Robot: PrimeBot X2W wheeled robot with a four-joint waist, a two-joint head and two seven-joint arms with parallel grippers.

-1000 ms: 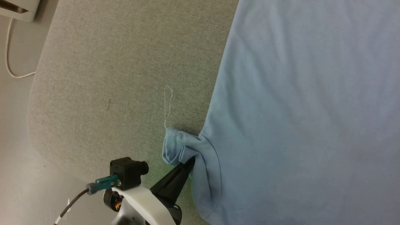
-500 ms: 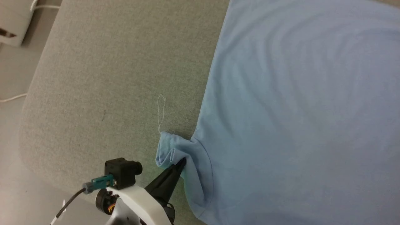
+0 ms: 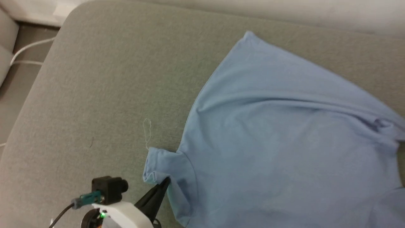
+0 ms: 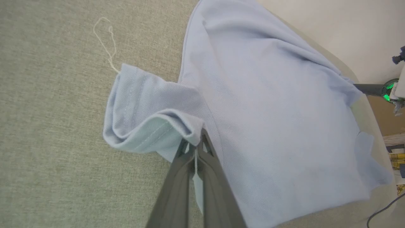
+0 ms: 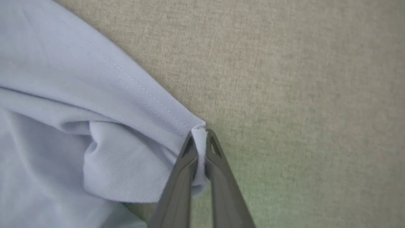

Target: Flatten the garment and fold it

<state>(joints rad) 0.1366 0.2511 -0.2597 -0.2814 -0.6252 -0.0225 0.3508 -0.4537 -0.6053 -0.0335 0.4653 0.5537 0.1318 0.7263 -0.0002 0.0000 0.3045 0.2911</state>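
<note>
New long ridge across the garment, sleeve less bunched.

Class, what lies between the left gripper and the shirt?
Nothing: the left gripper is shut on the bunched sleeve of the shirt, with cloth pinched in its tips. The left wrist view shows it.

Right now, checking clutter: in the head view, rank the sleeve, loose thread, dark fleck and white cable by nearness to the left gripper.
From the left gripper:
1. Garment sleeve, pinched in it.
2. Loose thread, just beyond.
3. Dark fleck, leftward.
4. White cable, far upper left.
</note>
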